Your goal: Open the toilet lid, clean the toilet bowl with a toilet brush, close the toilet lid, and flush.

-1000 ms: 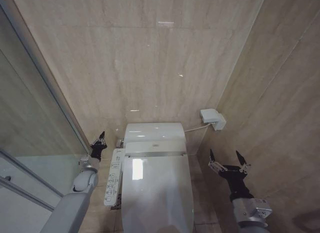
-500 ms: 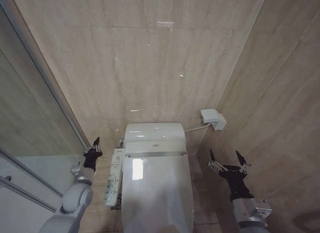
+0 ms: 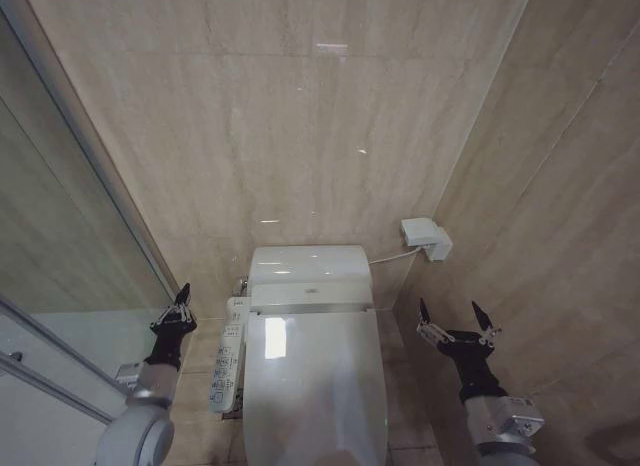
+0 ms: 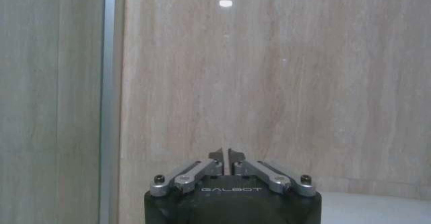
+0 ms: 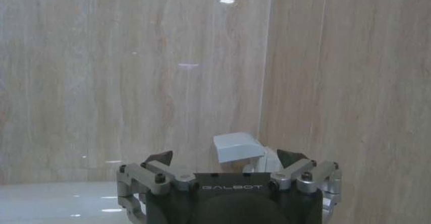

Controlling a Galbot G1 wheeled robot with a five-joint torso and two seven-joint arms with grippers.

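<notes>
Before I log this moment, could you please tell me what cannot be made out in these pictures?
- Toilet bowl: head view, hidden under the shut toilet lid.
- Front end of the lid: head view, cut off by the bottom edge.
- Button markings on the side control panel: head view, too small to read.
- Right pincer, open beside the toilet: its arm is cut off by the bottom edge.
- Left pincer: shut.

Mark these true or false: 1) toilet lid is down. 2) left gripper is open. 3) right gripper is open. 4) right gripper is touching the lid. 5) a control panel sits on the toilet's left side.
1) True: the toilet lid lies closed.
2) False: the left gripper has its fingers together.
3) True: the right gripper is spread.
4) False: it hangs apart, beside the toilet near the side wall.
5) True: the control panel is there.
</notes>
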